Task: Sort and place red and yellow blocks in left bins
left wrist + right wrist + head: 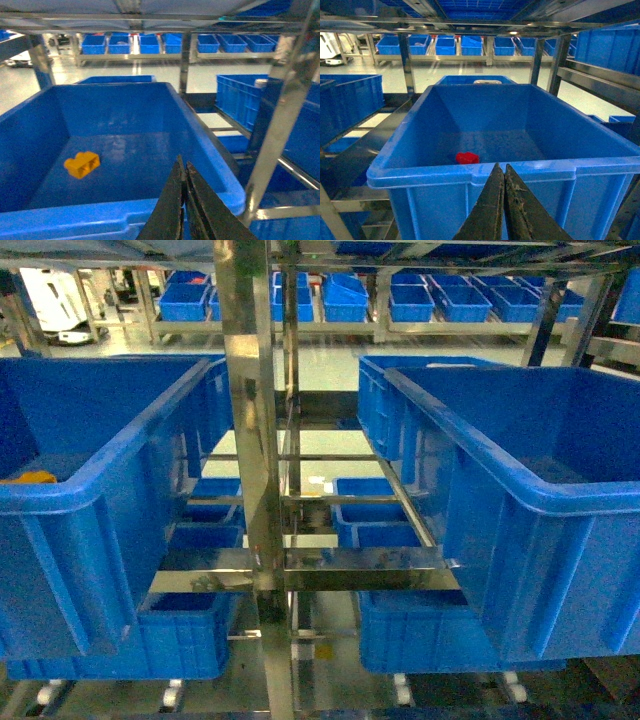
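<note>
Left gripper pinched closed, empty, over my crate's near rim; yellow two-stud block on the floor inside, ahead-left of the tips. Right gripper also closed, empty; red block in its blue crate, just beyond, slightly left.

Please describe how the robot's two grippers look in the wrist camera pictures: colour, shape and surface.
The left gripper has two black fingers tapering to thin pointed tips, like a narrow wedge. The right gripper has the same black tapered shape, with pale scuffs and specks on its surface. No cables or markings show.
</note>
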Tool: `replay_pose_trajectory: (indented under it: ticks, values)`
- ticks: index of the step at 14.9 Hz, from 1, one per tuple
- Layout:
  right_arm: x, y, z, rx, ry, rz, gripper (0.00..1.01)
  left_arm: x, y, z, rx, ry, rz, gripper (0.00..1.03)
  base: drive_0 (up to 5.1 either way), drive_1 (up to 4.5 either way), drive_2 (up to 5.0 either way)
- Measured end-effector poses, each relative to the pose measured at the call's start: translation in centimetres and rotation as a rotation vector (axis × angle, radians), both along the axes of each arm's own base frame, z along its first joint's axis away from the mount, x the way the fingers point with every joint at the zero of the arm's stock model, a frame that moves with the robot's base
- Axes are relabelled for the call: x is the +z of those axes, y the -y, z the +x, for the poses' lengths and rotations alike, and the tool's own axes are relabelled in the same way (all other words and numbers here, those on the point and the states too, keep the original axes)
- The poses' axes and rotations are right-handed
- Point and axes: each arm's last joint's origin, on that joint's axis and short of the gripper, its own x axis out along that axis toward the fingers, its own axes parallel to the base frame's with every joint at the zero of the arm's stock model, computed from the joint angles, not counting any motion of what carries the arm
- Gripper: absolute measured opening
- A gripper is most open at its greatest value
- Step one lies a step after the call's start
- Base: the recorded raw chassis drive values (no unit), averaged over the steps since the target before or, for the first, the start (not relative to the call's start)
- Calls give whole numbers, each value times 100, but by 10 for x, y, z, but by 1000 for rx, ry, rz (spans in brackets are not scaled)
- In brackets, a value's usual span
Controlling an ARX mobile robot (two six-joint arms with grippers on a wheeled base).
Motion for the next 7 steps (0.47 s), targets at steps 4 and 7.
replay_pose_trajectory:
  ticks: [4, 7]
  values:
    - [-12, 0, -17, 0, -3, 0, 2, -12, 0, -21, 5, -1, 0, 2, 0, 0, 0]
    - [-15, 0, -26, 0, 5, 0, 2, -18, 0, -32, 6, -3, 0, 2, 0, 0, 0]
